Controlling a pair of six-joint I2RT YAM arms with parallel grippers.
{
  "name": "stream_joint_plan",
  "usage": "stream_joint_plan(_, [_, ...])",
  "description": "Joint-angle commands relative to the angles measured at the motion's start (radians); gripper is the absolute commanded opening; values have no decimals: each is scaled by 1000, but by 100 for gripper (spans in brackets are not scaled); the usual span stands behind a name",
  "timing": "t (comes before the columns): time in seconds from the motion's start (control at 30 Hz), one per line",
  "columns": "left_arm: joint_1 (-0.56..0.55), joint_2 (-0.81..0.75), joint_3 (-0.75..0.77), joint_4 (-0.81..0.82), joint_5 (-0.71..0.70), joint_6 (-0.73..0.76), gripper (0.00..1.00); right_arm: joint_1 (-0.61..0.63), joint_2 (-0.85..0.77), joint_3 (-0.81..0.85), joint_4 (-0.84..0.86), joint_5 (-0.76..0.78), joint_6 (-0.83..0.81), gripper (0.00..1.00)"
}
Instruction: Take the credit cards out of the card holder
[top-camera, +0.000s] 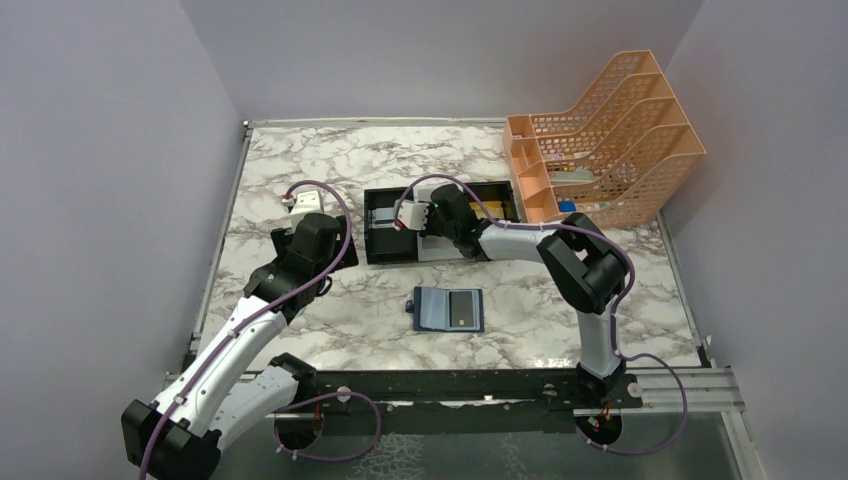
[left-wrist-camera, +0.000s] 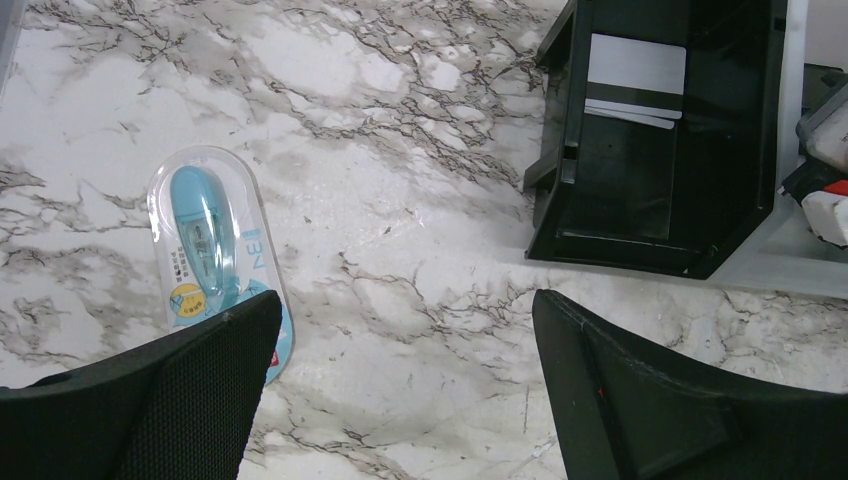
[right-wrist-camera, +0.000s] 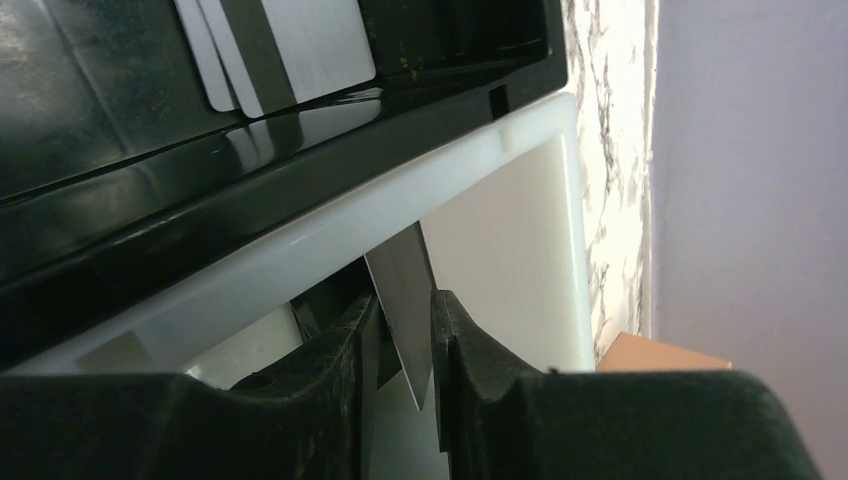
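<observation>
**Right claw barely parted around a silver-grey card at the trays**

Your right claw (right-wrist-camera: 403, 310) has its fingers a narrow gap apart. A silver-grey card (right-wrist-camera: 402, 275) stands slanted in that gap, over the white tray (right-wrist-camera: 500, 230). The pads are not pinching the card, only flanking it. Just beyond the white tray's rim, the black tray (right-wrist-camera: 120, 140) holds overlapping pale cards (right-wrist-camera: 290, 45).

Your left claw (left-wrist-camera: 405, 300) is spread wide and holds nothing. It hangs above the marble table (left-wrist-camera: 400, 200), near the black tray's corner, with a blue correction-tape pack (left-wrist-camera: 210, 240) beside its left finger.

The card holder (top-camera: 432, 310) lies open and flat on the table between the trays and the arm bases, well apart from both claws. One dark card (top-camera: 462, 308) sits in its right half.
</observation>
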Motion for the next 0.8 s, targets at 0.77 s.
stream_joint_plan(0.77, [6, -24, 2, 18, 124, 26, 99, 5, -409, -198, 196, 12, 523, 48])
